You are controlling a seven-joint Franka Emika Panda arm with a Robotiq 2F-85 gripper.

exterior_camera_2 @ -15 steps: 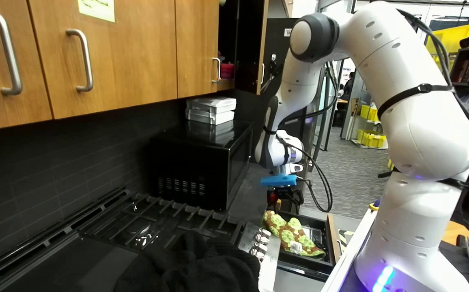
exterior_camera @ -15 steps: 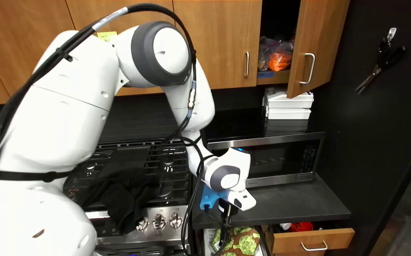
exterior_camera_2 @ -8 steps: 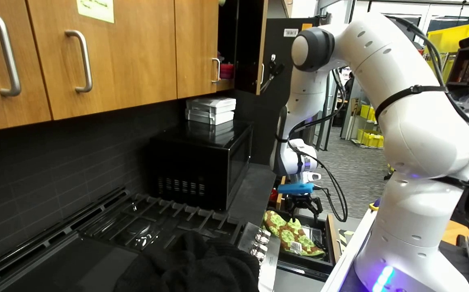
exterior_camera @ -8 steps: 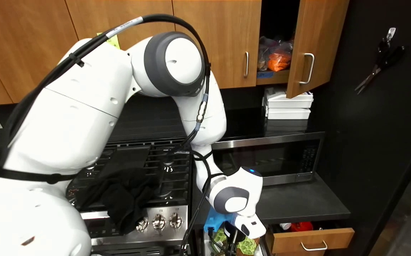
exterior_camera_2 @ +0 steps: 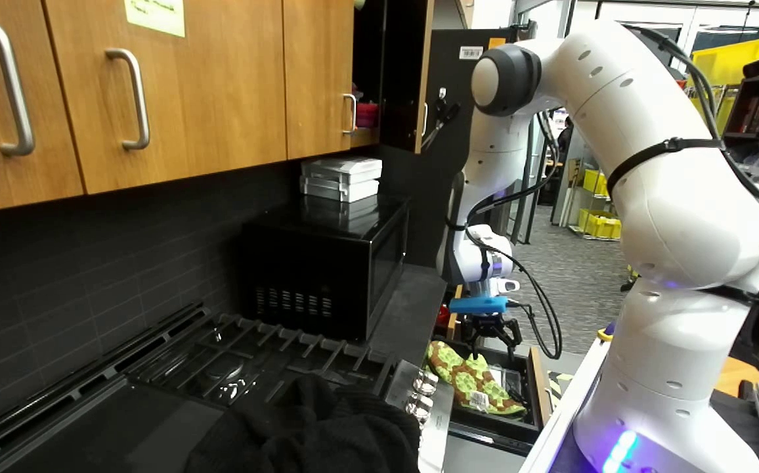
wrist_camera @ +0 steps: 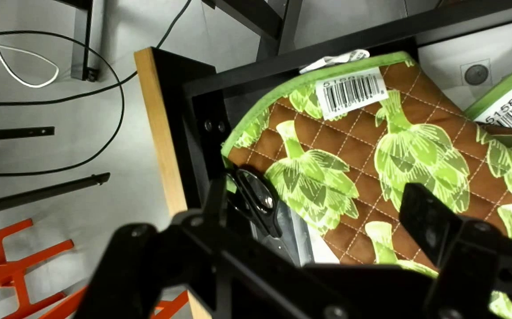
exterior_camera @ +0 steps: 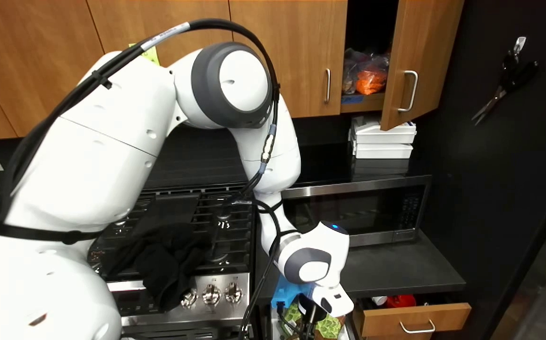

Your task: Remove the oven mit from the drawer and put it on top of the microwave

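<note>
The oven mit point(exterior_camera_2: 468, 381) has a green leaf pattern on brown quilted cloth and lies in the open drawer point(exterior_camera_2: 540, 387). In the wrist view the mit point(wrist_camera: 353, 146) fills much of the drawer, whose wooden front edge point(wrist_camera: 160, 133) is at left. My gripper point(exterior_camera_2: 493, 355) points down over the drawer. In the wrist view its fingers point(wrist_camera: 316, 195) are wide apart with nothing held between them, the mit below. In an exterior view the arm partly hides the mit point(exterior_camera: 328, 327). The microwave point(exterior_camera: 367, 208) stands on the counter behind; its dark side shows too point(exterior_camera_2: 307, 282).
White boxes point(exterior_camera: 384, 138) sit on the microwave's top. An upper cabinet door point(exterior_camera: 422, 66) hangs open above. A second open drawer point(exterior_camera: 417, 317) is beside the first. A black cloth heap point(exterior_camera_2: 314, 427) lies on the stove. Scissors point(wrist_camera: 258, 199) lie in the drawer beside the mit.
From one second to half a second ago, the gripper moved down and right in an exterior view and towards the drawer front in both. Since then nothing visibly moves; the mit stays put.
</note>
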